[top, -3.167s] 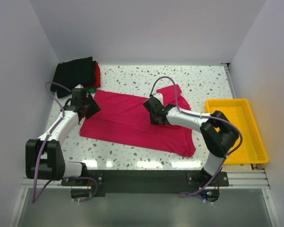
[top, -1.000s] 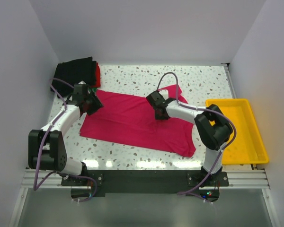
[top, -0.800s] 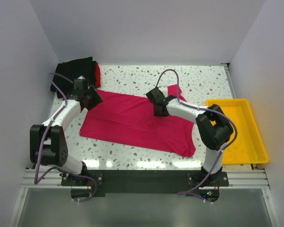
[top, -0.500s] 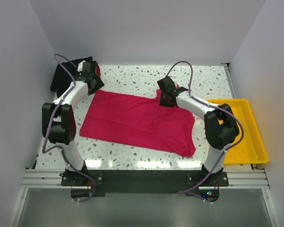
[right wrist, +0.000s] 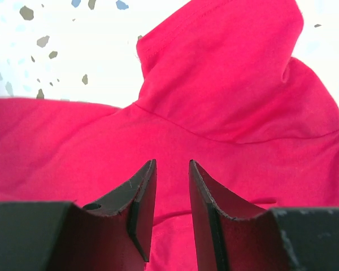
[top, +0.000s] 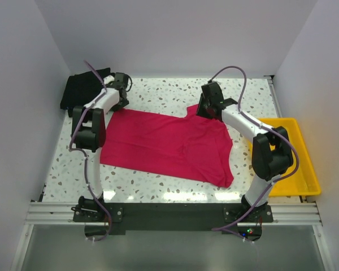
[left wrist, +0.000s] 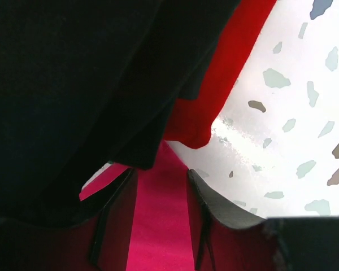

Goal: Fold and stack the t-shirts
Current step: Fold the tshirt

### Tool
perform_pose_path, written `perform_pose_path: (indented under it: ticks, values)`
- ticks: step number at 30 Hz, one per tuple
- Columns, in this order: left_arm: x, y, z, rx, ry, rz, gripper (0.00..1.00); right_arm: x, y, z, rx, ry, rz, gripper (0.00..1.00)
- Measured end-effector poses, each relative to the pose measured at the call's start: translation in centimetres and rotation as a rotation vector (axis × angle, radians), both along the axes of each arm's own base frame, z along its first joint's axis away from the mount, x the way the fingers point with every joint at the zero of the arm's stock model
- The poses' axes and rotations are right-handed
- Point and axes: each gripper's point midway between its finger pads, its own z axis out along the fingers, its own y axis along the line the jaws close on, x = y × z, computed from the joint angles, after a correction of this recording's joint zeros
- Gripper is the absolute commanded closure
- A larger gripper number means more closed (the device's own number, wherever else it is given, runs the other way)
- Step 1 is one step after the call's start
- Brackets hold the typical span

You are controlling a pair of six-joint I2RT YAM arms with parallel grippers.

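A magenta-pink t-shirt (top: 169, 144) lies spread flat across the middle of the table. Its far left corner (left wrist: 161, 226) reaches the pile of folded t-shirts, black (top: 85, 90) on top and red (left wrist: 214, 96) under it. My left gripper (top: 120, 100) hovers low over that corner beside the pile, its jaws apart with pink cloth showing between them (left wrist: 161, 175). At the shirt's far edge my right gripper (top: 203, 113) points down by the far sleeve (right wrist: 226, 73). Its jaws (right wrist: 172, 164) stand a narrow gap apart well above the cloth, holding nothing.
A yellow plastic tray (top: 288, 164) sits at the right edge of the speckled table (top: 158, 90). White walls close in the back and both sides. The black pile fills the back left corner.
Both arms have stretched away from the shirt's middle to its far edge: the left to the corner by the black pile, the right up to the sleeve. The shirt has shifted slightly.
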Motion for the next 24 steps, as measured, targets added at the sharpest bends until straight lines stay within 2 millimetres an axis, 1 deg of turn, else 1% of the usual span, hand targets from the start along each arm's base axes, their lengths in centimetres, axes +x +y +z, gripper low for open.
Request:
perform_pose_path:
  ticks: [2,6,8,13,15,20,21,23,24]
  values:
    - [0.2,0.0,0.0,0.009,0.0,0.011,0.57,0.3,-0.4,0.1,0.013,-0.002,-0.009,0.67]
    - [1.5,0.0,0.3,0.012,-0.023,0.03,0.58,0.7,-1.1,0.2,0.029,-0.003,-0.023,0.67]
    - [1.8,-0.1,0.2,0.013,-0.027,0.034,0.6,0.9,-1.3,0.2,0.036,-0.005,-0.026,0.67]
    - [1.7,0.0,-1.0,0.024,-0.008,0.049,0.62,1.0,-1.4,0.2,0.049,-0.004,-0.024,0.67]
    - [1.7,0.0,-1.0,0.032,-0.011,0.057,0.63,1.0,-1.4,0.2,0.054,-0.002,-0.021,0.67]
    - [1.5,0.2,-1.1,0.046,-0.005,0.064,0.73,1.0,-1.5,0.0,0.067,0.005,-0.019,0.67]
    - [1.5,0.2,-1.1,0.048,-0.005,0.066,0.78,1.0,-1.5,0.0,0.069,0.005,-0.018,0.67]
    - [1.4,0.3,-1.1,0.053,-0.002,0.069,0.83,1.1,-1.8,0.1,0.077,0.008,-0.022,0.67]
    - [1.3,0.3,-1.1,0.055,0.0,0.069,0.89,1.2,-1.9,0.1,0.08,0.009,-0.023,0.67]
